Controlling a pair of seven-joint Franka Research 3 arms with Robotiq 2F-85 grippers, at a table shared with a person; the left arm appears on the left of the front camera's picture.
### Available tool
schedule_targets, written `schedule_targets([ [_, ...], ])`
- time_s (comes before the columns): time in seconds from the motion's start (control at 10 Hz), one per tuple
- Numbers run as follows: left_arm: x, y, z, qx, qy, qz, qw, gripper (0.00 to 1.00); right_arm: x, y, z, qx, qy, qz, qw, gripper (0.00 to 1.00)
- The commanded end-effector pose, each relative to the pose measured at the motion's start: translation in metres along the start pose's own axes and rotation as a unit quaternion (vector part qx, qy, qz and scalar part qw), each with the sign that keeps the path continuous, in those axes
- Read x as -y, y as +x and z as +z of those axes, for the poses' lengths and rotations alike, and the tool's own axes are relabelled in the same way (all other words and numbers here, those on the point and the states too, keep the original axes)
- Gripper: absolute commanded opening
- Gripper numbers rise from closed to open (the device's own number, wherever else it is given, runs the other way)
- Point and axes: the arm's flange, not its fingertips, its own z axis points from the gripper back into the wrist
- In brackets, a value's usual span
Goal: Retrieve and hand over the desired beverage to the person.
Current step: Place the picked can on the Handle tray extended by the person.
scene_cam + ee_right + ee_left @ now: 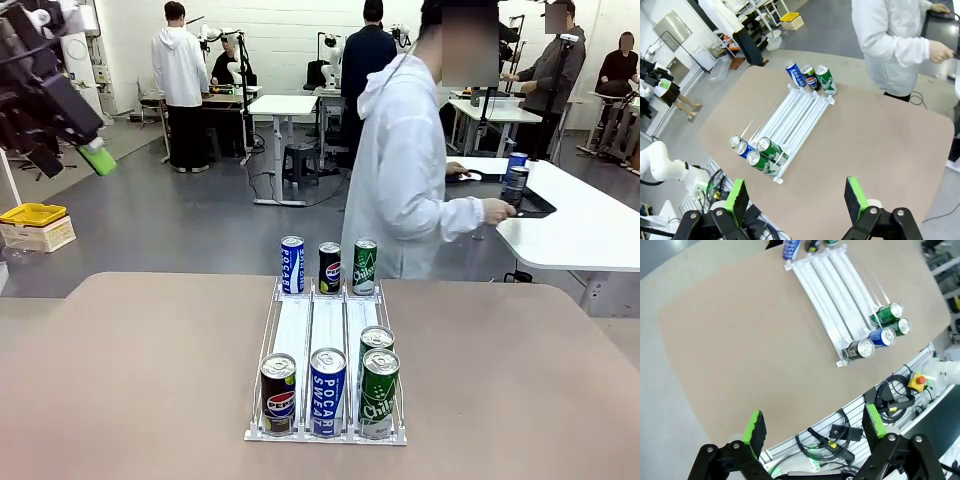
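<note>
Seven cans stand mid-table: four in the white rack's near end, three just beyond its far end, bare tabletop (pixel 130 380) all around; the person (pixel 400 170) stands beyond the far edge, turned away. Left wrist: left gripper (pixel 815 432) spread wide above the near edge. Right wrist: right gripper (pixel 796 197) wide, empty.

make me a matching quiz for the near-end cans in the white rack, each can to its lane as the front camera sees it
Things:
1. black Pepsi can
2. blue Pocari Sweat can
3. green Chilsung can

Lanes of the white wire rack:
A. right lane, with a second green can behind it
B. left lane
C. middle lane

Pairs: 1-B, 2-C, 3-A
</note>
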Motion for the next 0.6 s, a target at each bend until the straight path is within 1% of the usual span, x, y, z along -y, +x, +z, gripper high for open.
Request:
schedule_targets([
  [0.0,-0.022,-0.016,-0.003,0.019,-0.064,-0.048,0.997,1.00,0.000,0.002,-0.002,0.013,0.019,0.006,1.000,1.00],
  [0.1,-0.031,-0.024,-0.007,0.021,-0.079,-0.058,0.995,1.00,0.000,0.002,-0.002,0.013,0.019,0.006,1.000,1.00],
  [0.2,-0.043,-0.031,-0.008,0.009,-0.090,-0.053,0.995,1.00,0.000,0.002,-0.002,0.013,0.019,0.006,1.000,1.00],
  [0.3,-0.053,-0.040,-0.005,0.007,-0.101,-0.056,0.993,1.00,0.000,0.002,-0.002,0.013,0.019,0.006,1.000,1.00],
  [0.5,-0.068,-0.061,0.014,0.058,-0.102,-0.060,0.991,1.00,0.000,0.002,-0.002,0.013,0.019,0.006,1.000,1.00],
])
